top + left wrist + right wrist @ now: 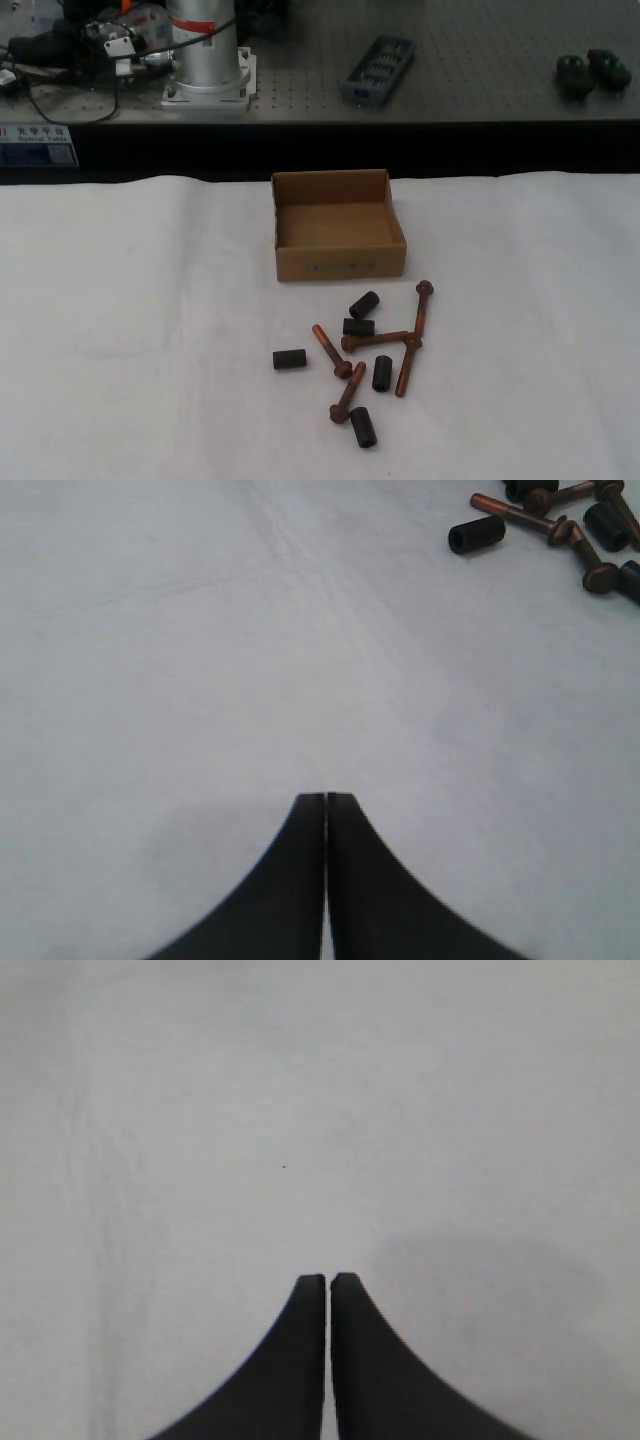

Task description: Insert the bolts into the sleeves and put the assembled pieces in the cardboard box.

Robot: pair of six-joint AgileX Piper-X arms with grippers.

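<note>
An open cardboard box [340, 262] stands on the white cloth near the middle. In front of it lie several copper-coloured bolts [329, 350] and several short black sleeves [289, 359], loose and mixed together. Some of that heap appears in the left wrist view: a black sleeve [476, 534] and a bolt [520, 515]. My left gripper [326, 798] is shut with nothing in it, over bare cloth well away from the heap. My right gripper [328, 1278] is also shut and empty above plain cloth.
White cloth [130, 330] covers the bench with wide free room on both sides of the parts. Behind it runs a dark perforated table with a metal column base [207, 60], a dark ribbed block [378, 70] and two round black objects [594, 70].
</note>
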